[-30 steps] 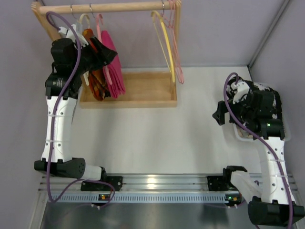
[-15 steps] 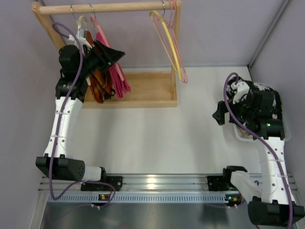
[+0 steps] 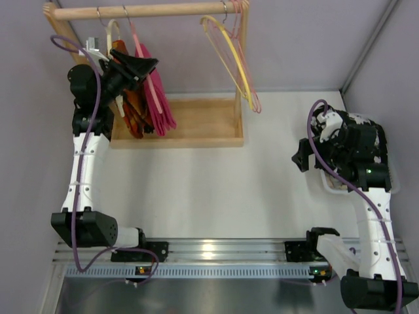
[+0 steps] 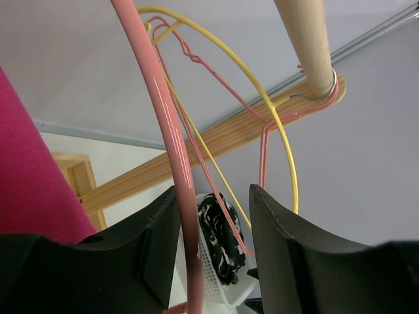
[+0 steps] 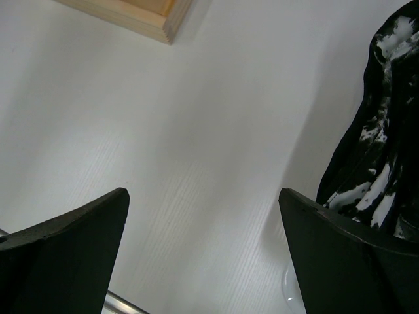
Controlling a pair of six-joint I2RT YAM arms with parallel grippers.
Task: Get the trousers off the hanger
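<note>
Nearest, the right jaws stand fully wide and empty over the bench, parked beside the speckled cloth and clear of the work. Farther back, the left jaws are raised to the rack and straddle the hanger, about half open. The salmon wire lies against one jaw with a gap to the other, so nothing is clamped yet. The trousers hang draped over that hanger, just beside the jaws, under the wooden rail. Gripping the wire would likely steady it so the cloth can slide off.
</note>
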